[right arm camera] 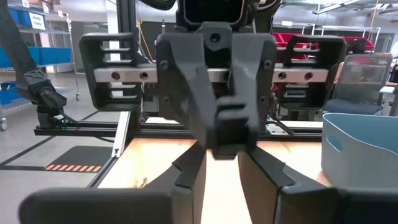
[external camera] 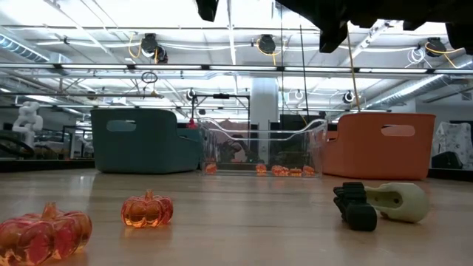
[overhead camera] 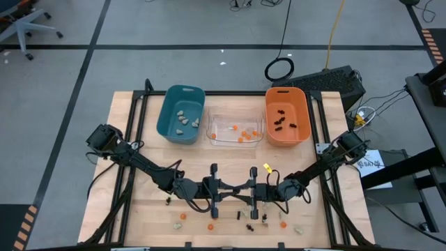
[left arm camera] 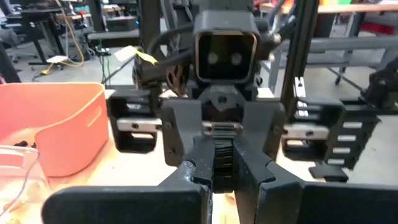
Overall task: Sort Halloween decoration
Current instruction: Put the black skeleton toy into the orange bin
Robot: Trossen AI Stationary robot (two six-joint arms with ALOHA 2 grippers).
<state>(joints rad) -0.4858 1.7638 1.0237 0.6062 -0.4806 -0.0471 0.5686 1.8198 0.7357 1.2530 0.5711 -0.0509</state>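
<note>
1. I judge the sort to be well along. The teal bin [overhead camera: 169,104] holds pale lumps, the clear bin [overhead camera: 211,120] holds small orange ones, and the orange bin [overhead camera: 270,111] holds black ones.
2. Both arms are in the middle of the surface [overhead camera: 125,160], toward its front edge. The left gripper [overhead camera: 228,187] and the right gripper [overhead camera: 242,188] point at each other, tip to tip and raised off the wood.
3. In the right wrist view the left jaws look clenched, but I cannot tell whether anything is pinched between them. I also cannot tell how the right jaws stand.
4. This step looks like a hand-over or a regrasp in mid-air, though the piece itself is hidden from me.
5. The loose decorations lie along the front of the surface:
   - an orange pumpkin [overhead camera: 183,216], with others near it;
   - a black spidery piece [overhead camera: 239,215];
   - a pale lump [overhead camera: 298,229].
6. In the low view the pumpkins [external camera: 147,210] are translucent, ribbed and glossy. A black piece [external camera: 355,205] touches a smooth, cream bone-like lump [external camera: 399,201].
7. For the next move I need to confirm which jaws hold the piece. Then I need to part the arms cleanly and carry it to the bin that matches its kind. The pieces are tiny, so the pinch must be centred.
</note>
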